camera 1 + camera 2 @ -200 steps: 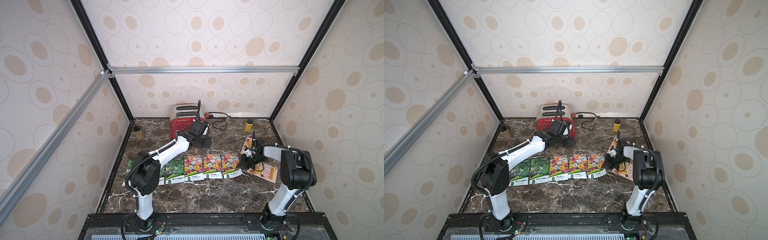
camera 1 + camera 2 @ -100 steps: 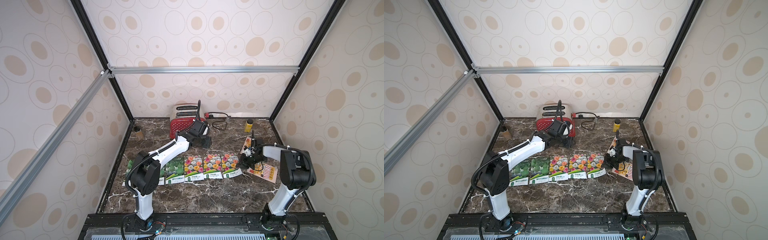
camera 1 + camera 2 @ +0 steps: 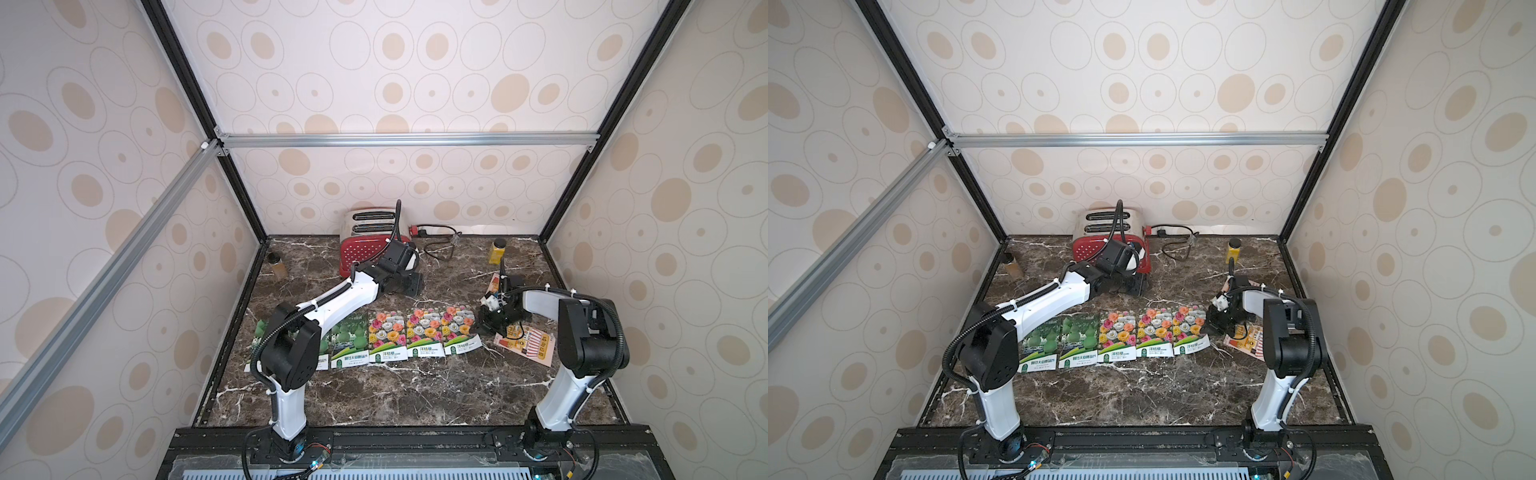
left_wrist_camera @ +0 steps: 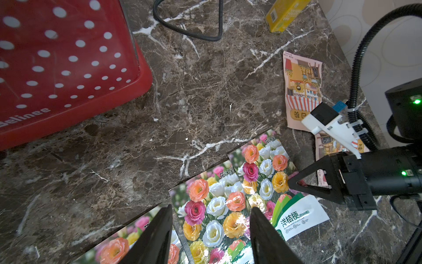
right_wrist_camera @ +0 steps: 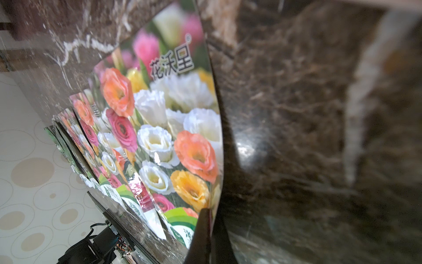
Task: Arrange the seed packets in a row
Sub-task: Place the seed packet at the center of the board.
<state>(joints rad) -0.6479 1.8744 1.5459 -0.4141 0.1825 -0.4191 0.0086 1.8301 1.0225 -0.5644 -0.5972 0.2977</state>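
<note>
1. Both top views, row: gourd pkts (image 3: 349, 343) lie at the left end of a row on the marble table (image 3: 374, 399), partly hidden by the left arm (image 3: 340, 301). Three flower pkts (image 3: 424, 334) follow to the right, edge to edge, white bands toward the robot bases.
2. Both top views, outside the row: near peach pkt (image 3: 530, 345) lies tilted right of the row, just beside the right gripper (image 3: 478, 330). Far peach pkt (image 3: 494, 284) sits behind that gripper, toward the back wall.
3. Both top views, grippers: left gripper (image 3: 1133, 286) hangs behind the row, near the red toaster (image 3: 1096, 249). Right gripper (image 3: 1210, 330) is low at the row's right end.
4. Left wrist: left gripper fingers (image 4: 157, 237) stand apart w/ nothing between them. Right gripper (image 4: 293, 182) has its clenched tip touching the right edge of the rightmost flower pkt (image 4: 265, 169). Far peach pkt (image 4: 301, 86) and near peach pkt (image 4: 328, 142) lie flat beyond it; yellow bottle (image 4: 285, 13) is at the table's back.
5. Right wrist: right gripper (image 5: 210, 221) has its fingers pressed together at the edge of the rightmost flower pkt (image 5: 159, 128). Can't tell whether the edge is pinched or only touched. The other pkts recede behind it.
</note>
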